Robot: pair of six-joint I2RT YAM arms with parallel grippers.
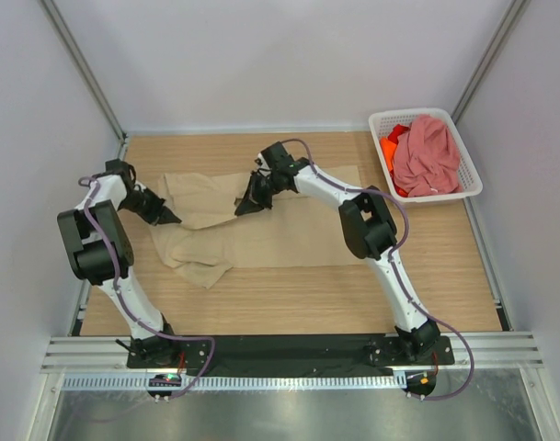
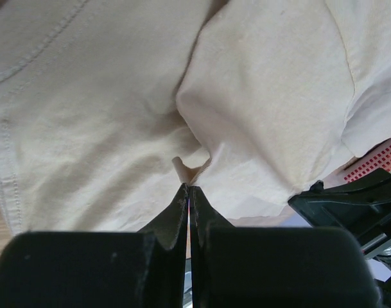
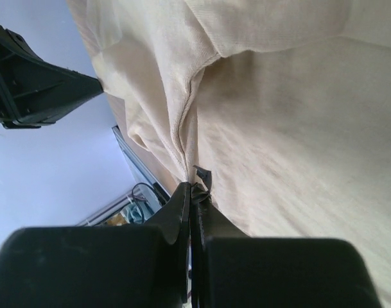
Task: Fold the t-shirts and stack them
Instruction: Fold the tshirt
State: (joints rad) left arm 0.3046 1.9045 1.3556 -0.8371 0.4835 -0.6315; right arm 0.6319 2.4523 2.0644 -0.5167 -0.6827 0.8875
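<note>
A beige t-shirt (image 1: 261, 230) lies spread and partly bunched across the middle of the wooden table. My left gripper (image 1: 172, 219) is at its left edge, shut on a small pinch of the beige cloth (image 2: 190, 168). Near the shirt's upper middle, my right gripper (image 1: 243, 208) is shut on a stitched fold of the same shirt (image 3: 190, 154). The left gripper (image 2: 189, 187) and the right gripper (image 3: 192, 186) each show jaws pressed together with cloth coming out at the tips. A pink t-shirt (image 1: 428, 156) and an orange t-shirt (image 1: 389, 147) are heaped in the basket.
The white lattice basket (image 1: 382, 118) stands at the table's back right corner. Grey walls close in the table on three sides. Bare wood (image 1: 289, 299) lies in front of the shirt, between it and the arm bases.
</note>
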